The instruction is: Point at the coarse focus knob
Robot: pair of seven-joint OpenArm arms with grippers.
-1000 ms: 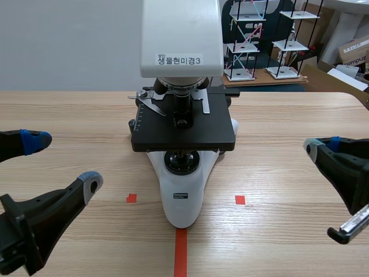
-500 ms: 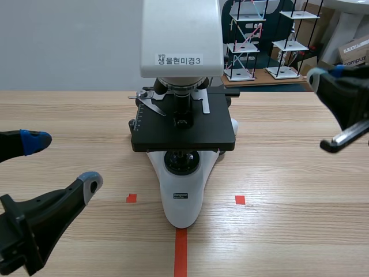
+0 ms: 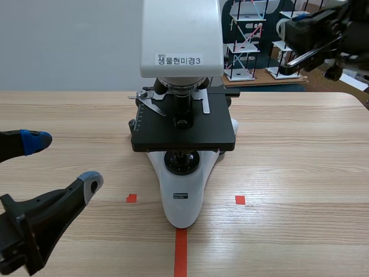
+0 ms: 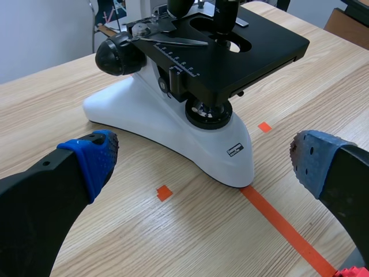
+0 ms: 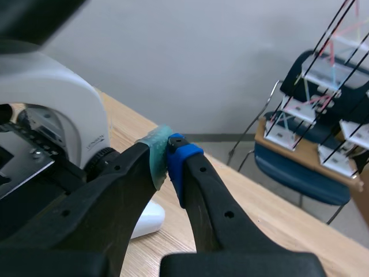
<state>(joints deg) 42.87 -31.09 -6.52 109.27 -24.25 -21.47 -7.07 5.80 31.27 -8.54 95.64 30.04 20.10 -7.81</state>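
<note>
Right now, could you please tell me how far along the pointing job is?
Done: the right claw is shut, high beside the microscope. In hand: aiming, tip touching nothing. Left: bringing that tip to the coarse focus knob. The left claw hangs open.

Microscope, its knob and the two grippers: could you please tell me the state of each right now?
Microscope: upright on the table.
Focus knob: free, nothing touching it.
Left gripper: open, empty, low in front of the microscope.
Right gripper: shut on nothing, held high beside the microscope.
</note>
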